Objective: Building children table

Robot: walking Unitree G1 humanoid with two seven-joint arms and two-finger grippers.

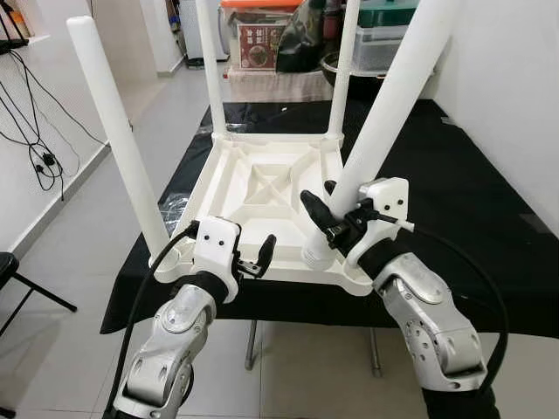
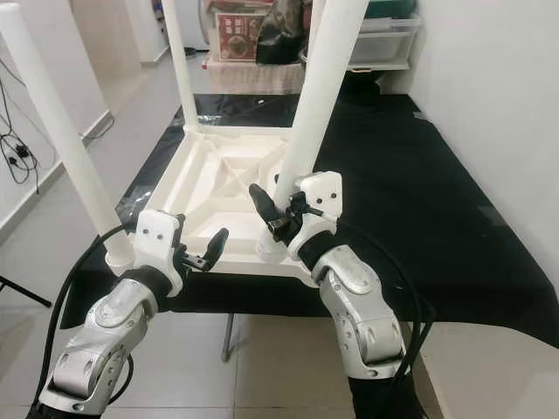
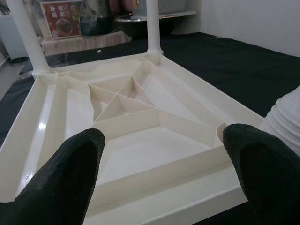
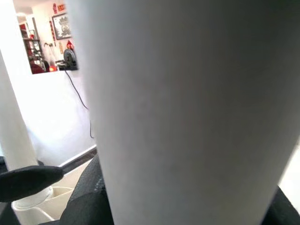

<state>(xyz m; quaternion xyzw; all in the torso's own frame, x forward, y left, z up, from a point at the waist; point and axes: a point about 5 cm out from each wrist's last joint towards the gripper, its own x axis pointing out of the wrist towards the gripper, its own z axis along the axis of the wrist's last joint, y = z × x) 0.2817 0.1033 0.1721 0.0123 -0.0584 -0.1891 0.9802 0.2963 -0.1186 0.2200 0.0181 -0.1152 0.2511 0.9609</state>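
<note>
Right gripper (image 1: 325,214) pinches the near-right leg (image 1: 390,109) above its socket.
Left gripper (image 1: 258,259) hovers spread at the tabletop (image 1: 262,188) rim.

Head eyes look down on the upturned table (image 1: 262,196); wrist cameras sit close against it.
</note>
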